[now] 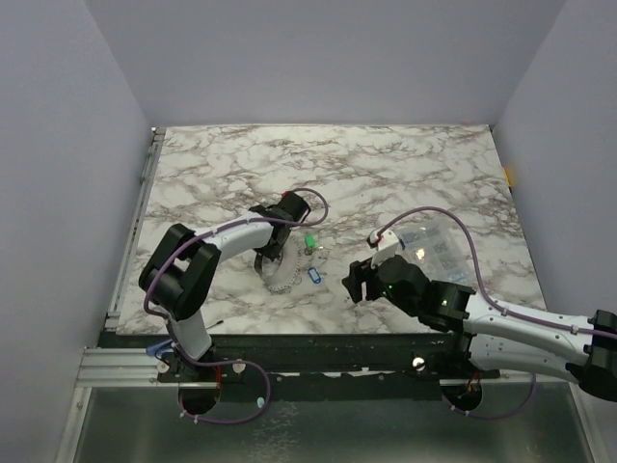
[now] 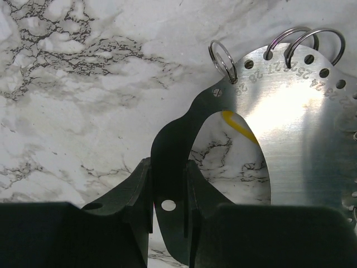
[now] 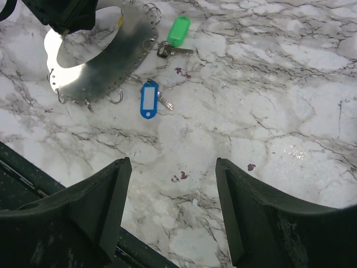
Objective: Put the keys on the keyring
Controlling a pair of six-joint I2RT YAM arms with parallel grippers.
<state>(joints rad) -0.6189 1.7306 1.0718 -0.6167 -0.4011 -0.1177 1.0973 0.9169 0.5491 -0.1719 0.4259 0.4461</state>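
Note:
The keyring point(image 1: 281, 271) is a large flat grey metal hoop with numbered holes and small split rings along its rim. My left gripper point(image 1: 272, 243) is shut on its inner edge; in the left wrist view point(image 2: 169, 167) the fingers pinch the dark rim of the hoop point(image 2: 301, 128). The yellow key point(image 2: 237, 125) shows through the hoop's opening. The green key point(image 3: 178, 30) lies at the hoop's far rim point(image 3: 106, 61), and the blue key point(image 3: 149, 100) lies loose beside its near rim. My right gripper point(image 3: 173, 167) is open and empty, above the table to the right of the blue key.
A clear plastic box point(image 1: 434, 246) stands behind my right arm. The table's front edge and a dark rail point(image 3: 33, 173) lie just below my right gripper. Grey walls enclose the table on three sides.

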